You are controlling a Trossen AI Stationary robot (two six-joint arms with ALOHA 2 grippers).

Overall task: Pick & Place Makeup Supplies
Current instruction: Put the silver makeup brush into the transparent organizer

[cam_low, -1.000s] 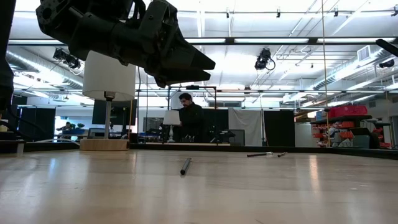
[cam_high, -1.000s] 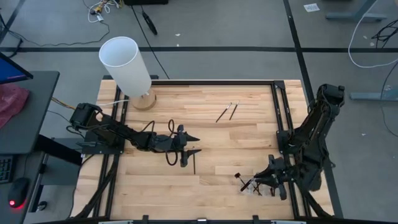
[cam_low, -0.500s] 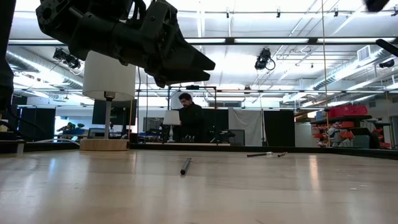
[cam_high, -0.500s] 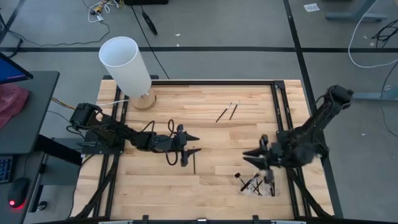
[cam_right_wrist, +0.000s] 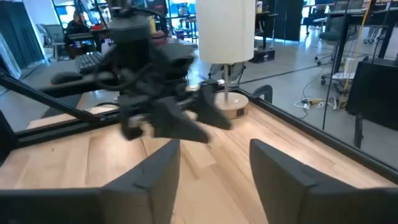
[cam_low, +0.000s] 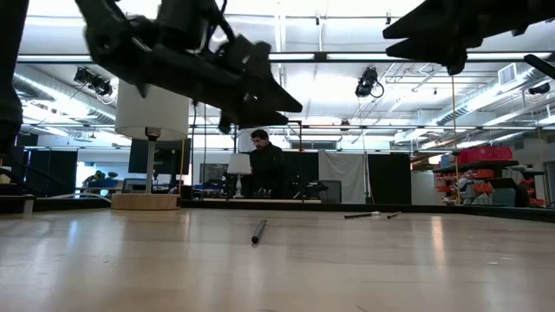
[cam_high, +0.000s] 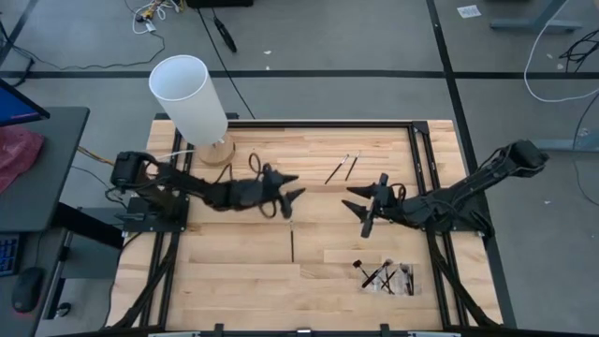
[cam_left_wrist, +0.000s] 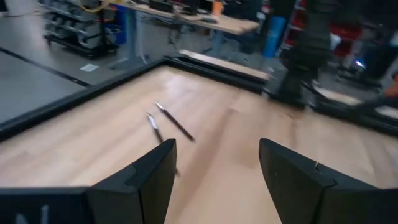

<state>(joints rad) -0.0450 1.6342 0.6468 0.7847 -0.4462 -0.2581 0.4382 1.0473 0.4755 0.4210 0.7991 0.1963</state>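
Note:
Two thin makeup brushes lie side by side on the wooden table, right of centre toward the far edge; the left wrist view shows them too. A third dark brush lies alone near the middle. Several more brushes lie heaped at the near right. My left gripper hovers open above the table's middle, pointing right toward the pair. My right gripper hovers open facing it, pointing left. Neither has anything between its fingers.
A big white cylinder on a round wooden base stands at the far left corner. A black frame runs along the table's far and right edges. In the low view a person shows in the room beyond the table.
My right gripper has swung from above the brush heap at the near right, up and toward the table's middle, and now points left. My left gripper has moved a little toward the far edge and turned toward the two brushes. No brush has moved.

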